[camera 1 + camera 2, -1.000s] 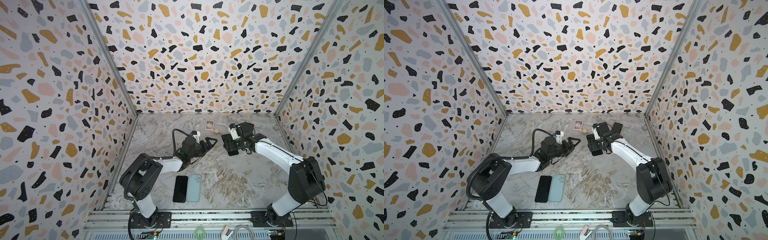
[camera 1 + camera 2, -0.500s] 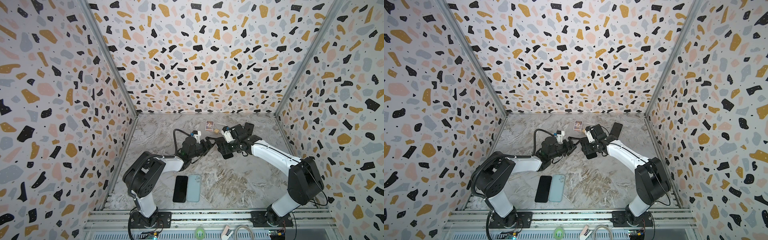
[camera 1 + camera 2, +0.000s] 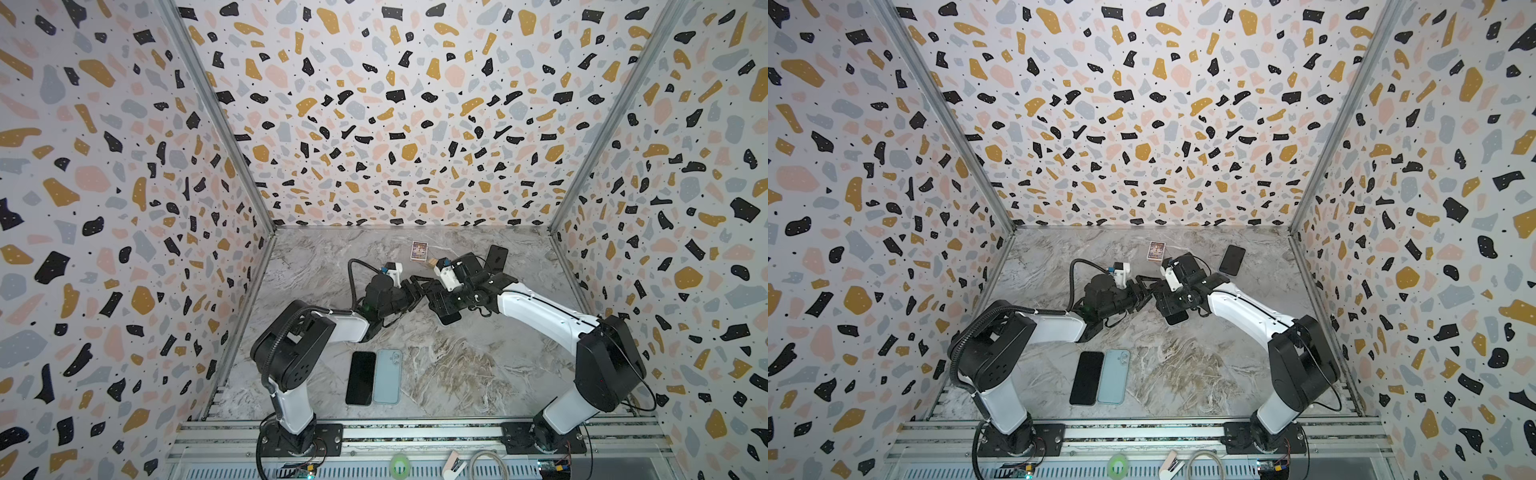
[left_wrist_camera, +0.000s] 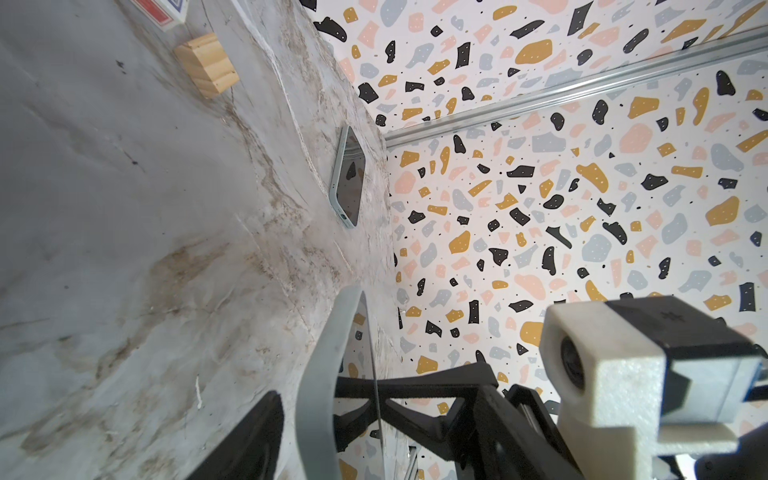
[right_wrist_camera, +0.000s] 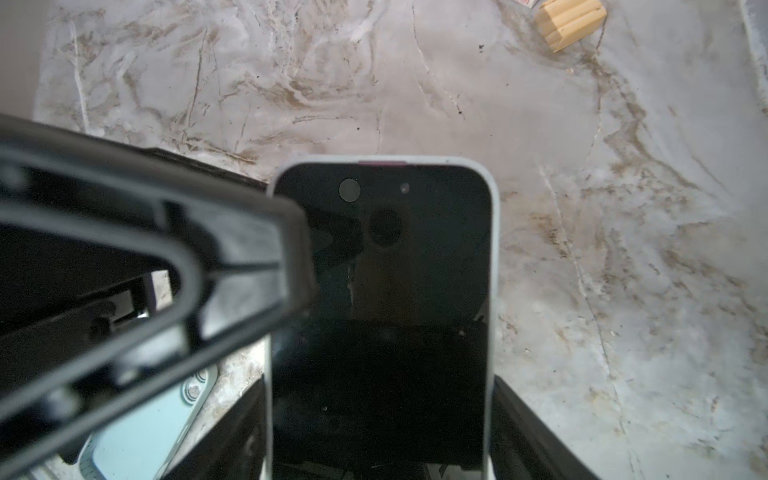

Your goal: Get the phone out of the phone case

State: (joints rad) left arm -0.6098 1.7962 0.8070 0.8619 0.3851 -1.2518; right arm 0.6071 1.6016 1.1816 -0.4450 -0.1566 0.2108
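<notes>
- We see the right gripper (image 5: pixel 378 399) clamping the phone case (image 5: pixel 493 291) by its long sides, with the phone (image 5: pixel 382 316) still inside, screen towards the wrist camera.
- The left gripper (image 4: pixel 324 401) straddles the case's edge with jaws apart, one finger (image 4: pixel 253 440) just clear of its back.
- Only the top views show us a bare handset (image 3: pixel 360 377) near the front rail. The right wrist view catches just the pale blue shell (image 5: pixel 145 436) beside it.
</notes>
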